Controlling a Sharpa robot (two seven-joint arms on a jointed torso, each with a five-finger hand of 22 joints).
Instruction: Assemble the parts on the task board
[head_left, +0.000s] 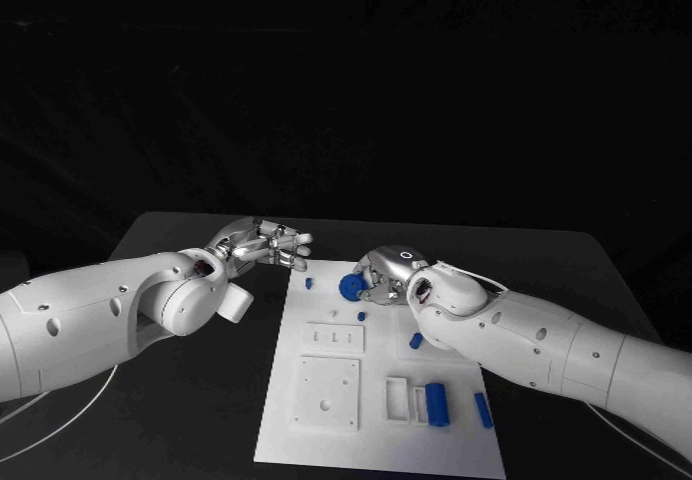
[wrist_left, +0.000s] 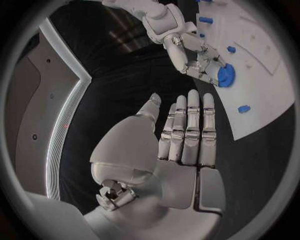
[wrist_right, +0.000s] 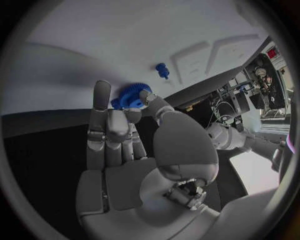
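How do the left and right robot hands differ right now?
The right robot hand grips the blue gear; the left robot hand holds nothing, its fingers straight and side by side in its wrist view. The right is over the task board; the left is off the board's far left corner, above the black table. Both are silver.

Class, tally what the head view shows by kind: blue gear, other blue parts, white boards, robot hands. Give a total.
Blue gear: 1
Other blue parts: 5
White task board: 1
Robot hands, left and right: 2
Total: 9
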